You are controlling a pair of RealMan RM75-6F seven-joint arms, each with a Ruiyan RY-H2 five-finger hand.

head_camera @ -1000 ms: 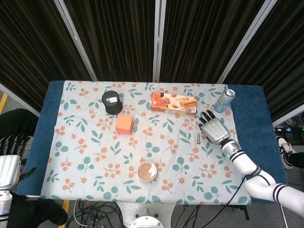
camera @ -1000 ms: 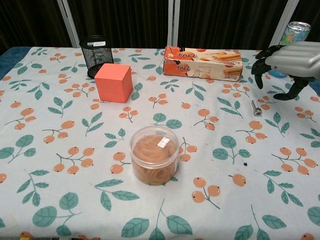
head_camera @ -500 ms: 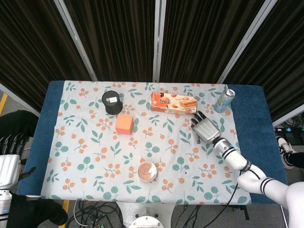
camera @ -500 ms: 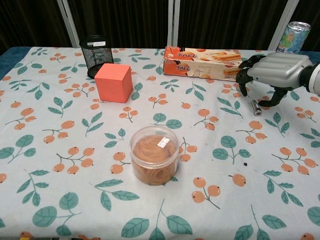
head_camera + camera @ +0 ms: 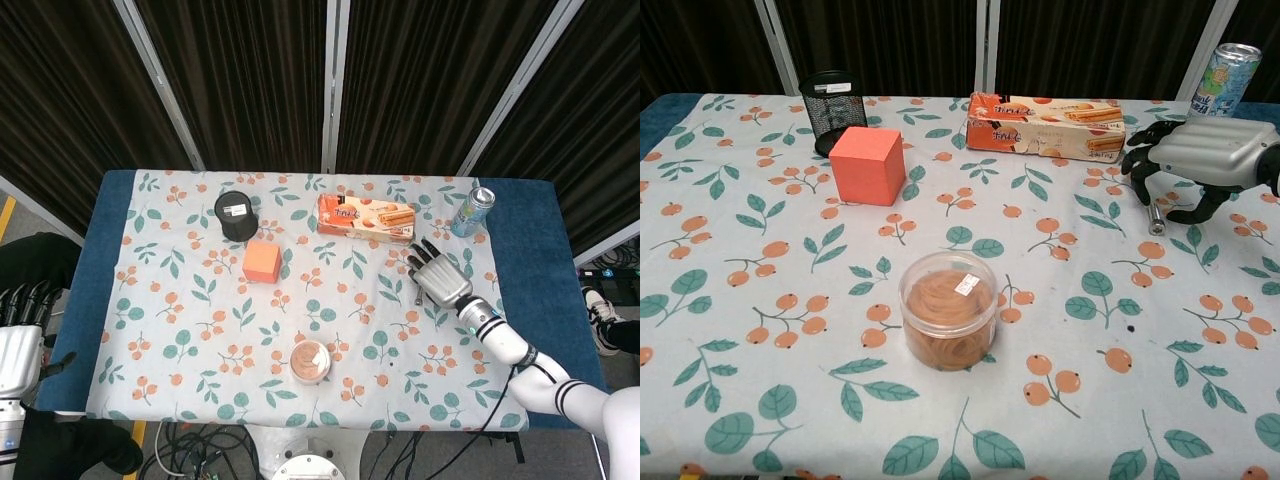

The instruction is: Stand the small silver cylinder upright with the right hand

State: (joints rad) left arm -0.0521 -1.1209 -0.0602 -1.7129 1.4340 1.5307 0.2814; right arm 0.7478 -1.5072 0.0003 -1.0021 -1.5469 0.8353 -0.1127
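The small silver cylinder (image 5: pixel 1155 217) lies on its side on the patterned tablecloth, right of centre; in the head view the cylinder (image 5: pixel 417 293) shows just left of my right hand. My right hand (image 5: pixel 1201 159) hovers palm down directly over and to the right of it, fingers (image 5: pixel 1146 170) spread and curved downward, their tips close above the cylinder. Nothing is held in it. The same right hand (image 5: pixel 440 277) shows in the head view. My left hand (image 5: pixel 18 340) hangs off the table's left edge, fingers apart and holding nothing.
A biscuit box (image 5: pixel 1045 126) lies just behind and left of the right hand, and a drinks can (image 5: pixel 1224 70) stands behind it. An orange cube (image 5: pixel 867 165), a black mesh cup (image 5: pixel 830 97) and a clear jar of rubber bands (image 5: pixel 948 309) stand further left.
My right hand came in from the right and dropped lower over the cylinder, then shifted slightly back right. The cylinder has stayed lying in the same spot.
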